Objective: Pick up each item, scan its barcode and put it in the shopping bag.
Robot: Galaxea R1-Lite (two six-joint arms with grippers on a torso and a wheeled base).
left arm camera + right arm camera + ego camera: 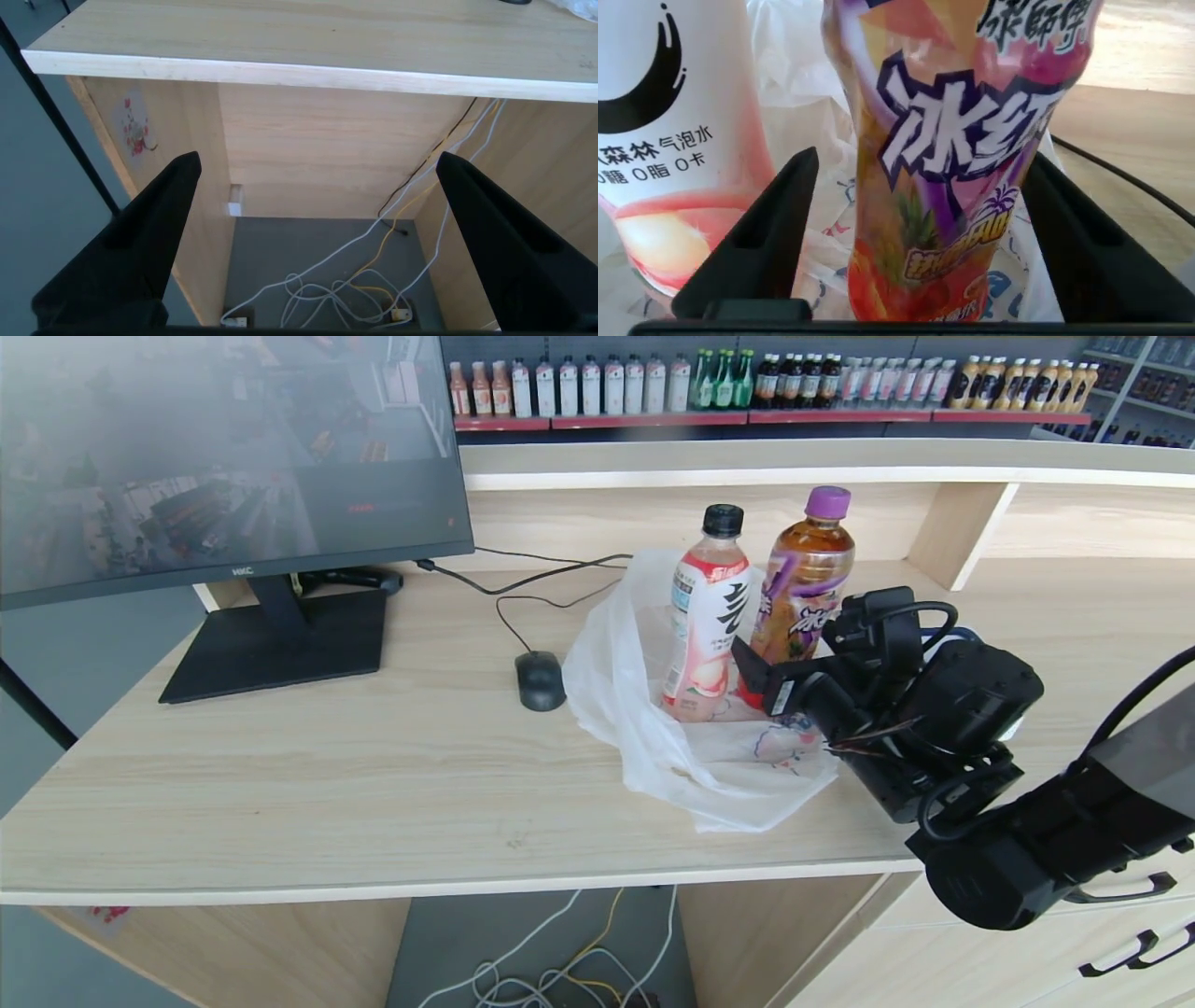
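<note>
Two bottles stand upright inside the crumpled white plastic shopping bag (653, 747) on the wooden counter (327, 784). One is a pink drink bottle (708, 616) with a black cap. To its right stands a brown tea bottle (805, 583) with a purple cap. My right gripper (780, 665) is down at the tea bottle's base. In the right wrist view the right gripper (923, 161) is open, a finger on each side of the tea bottle (952, 140), with the pink bottle (673, 140) beside it. My left gripper (318, 163) hangs open and empty below the counter's front edge.
A monitor (233, 457) on a black stand fills the counter's back left. A black mouse (540, 679) and its cable lie just left of the bag. A raised wooden ledge (822, 462) runs along the back. Loose cables (346, 289) lie under the counter.
</note>
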